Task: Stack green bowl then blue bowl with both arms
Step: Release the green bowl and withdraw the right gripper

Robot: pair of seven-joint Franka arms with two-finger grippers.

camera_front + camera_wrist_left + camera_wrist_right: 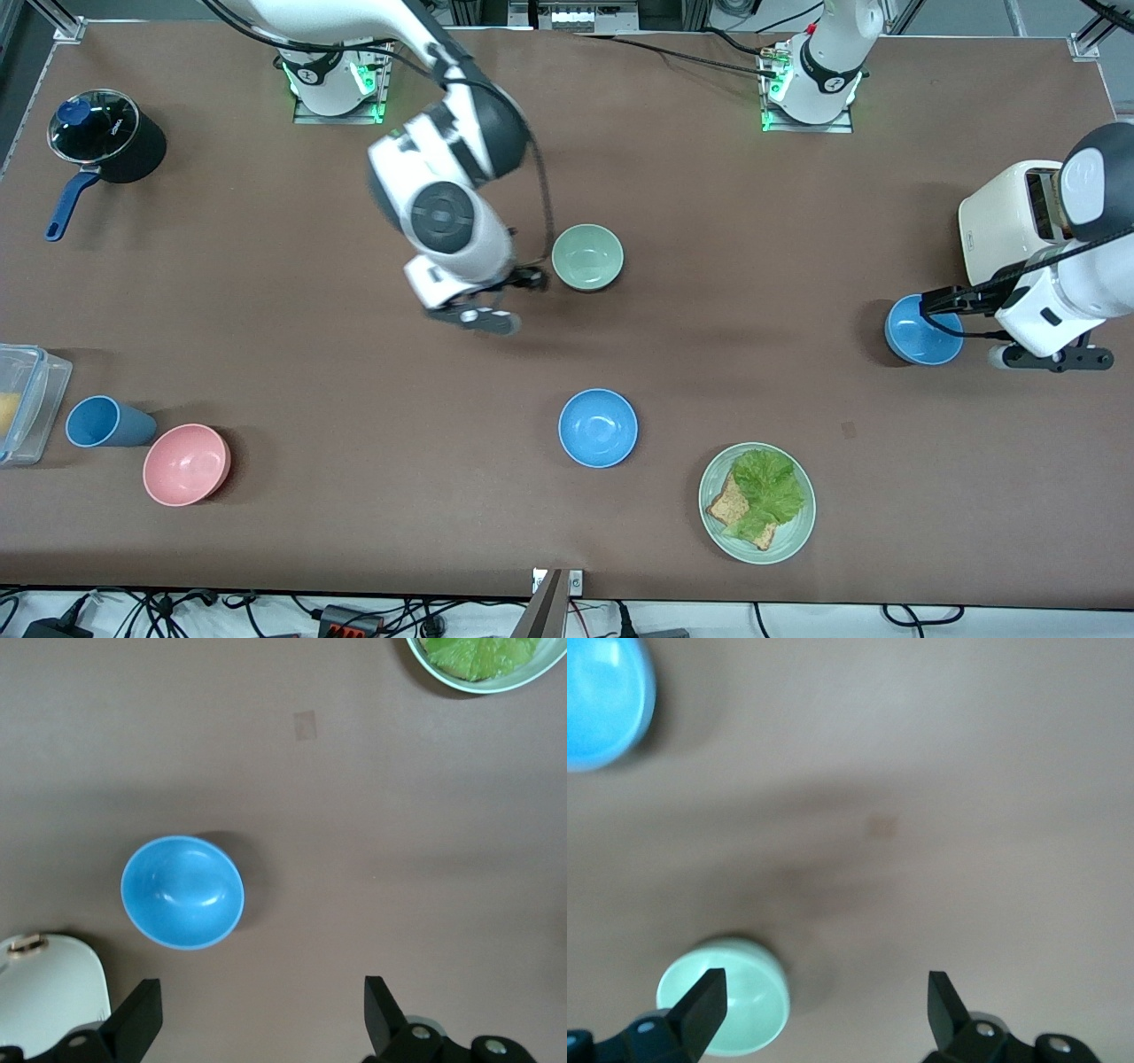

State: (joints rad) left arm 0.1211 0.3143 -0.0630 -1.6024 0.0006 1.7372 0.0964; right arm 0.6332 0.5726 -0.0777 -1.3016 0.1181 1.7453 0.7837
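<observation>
Items as I read them from the remote station:

- Green bowl (586,257): upright on the brown table (266,354) near its middle, empty, farther from the front camera than the central blue bowl.
- Blue bowl (598,428): upright, empty, nearer the front camera than the green bowl and well apart from it; beside it sits the green plate (756,502) with lettuce and toast.
- Second blue bowl (921,330): toward the left arm's end of the table, just beside the cream toaster (1005,221), nearer the front camera than it.
- Right gripper (496,297): hanging over bare table just beside the green bowl, toward the right arm's end. I see its fingers (700,1003) spread wide with nothing between them; in the right wrist view the green bowl's rim shows close by one finger.
- Left gripper (261,1014): over the table beside the second blue bowl, not touching it. Fingers (142,1014) spread wide, nothing held.
- Pink bowl (186,463) and blue cup (106,422): together toward the right arm's end, near the front camera, the cup standing upright.
- Clear container (25,400): at the table edge beside the cup.
- Black pot (111,137): glass lid, blue handle, at the corner by the right arm's base
</observation>
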